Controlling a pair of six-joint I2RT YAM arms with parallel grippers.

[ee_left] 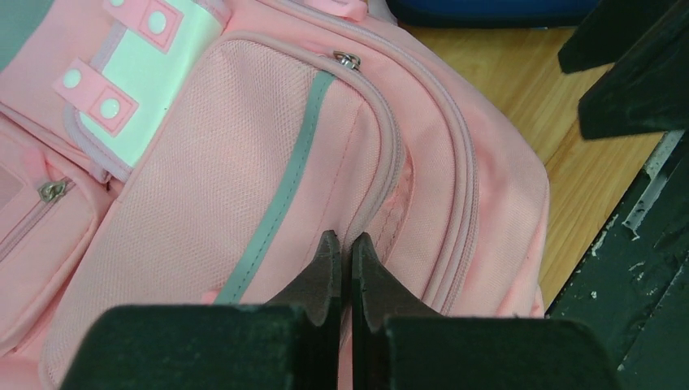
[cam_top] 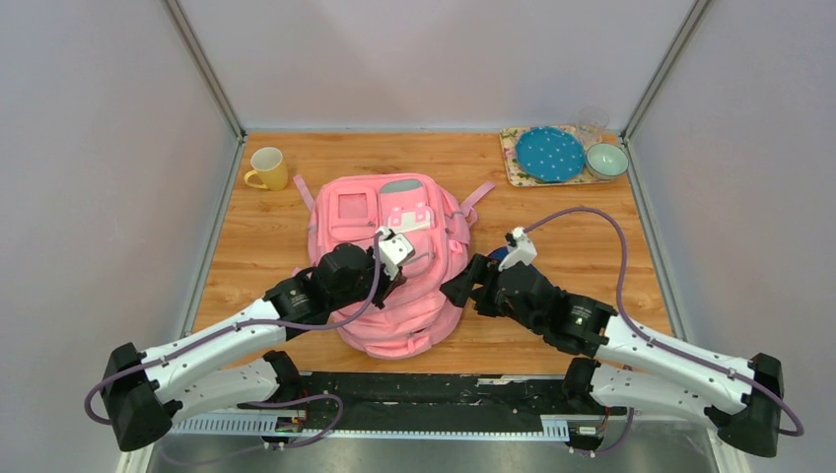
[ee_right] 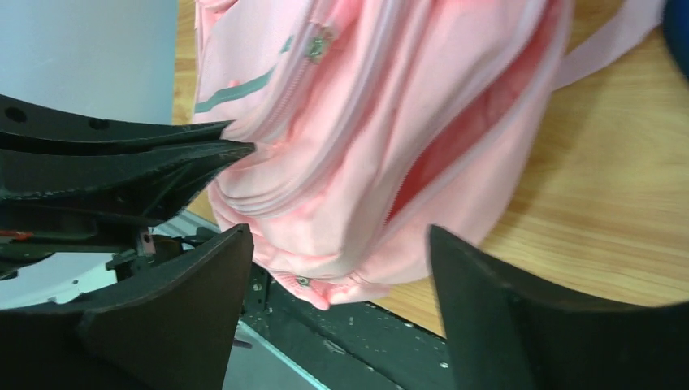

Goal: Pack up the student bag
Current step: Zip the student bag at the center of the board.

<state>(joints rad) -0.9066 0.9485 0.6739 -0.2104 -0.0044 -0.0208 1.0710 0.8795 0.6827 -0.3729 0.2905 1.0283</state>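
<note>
The left gripper [ee_left: 342, 252] is seen clenched, its fingertips pressed together against the front pocket of the student bag [cam_top: 380, 207], right beside the zip seam. Whether any fabric is pinched cannot be told. The bag is laid flat at the middle of the wooden table [cam_top: 266, 236]. At its right edge the right gripper [ee_right: 340, 236] is seen released, with its jaws spread wide and the bag's side lying just ahead, between them.

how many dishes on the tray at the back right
3: a blue dotted plate, a pale bowl to its right, a clear glass behind the bowl. None looks hidden.
</note>
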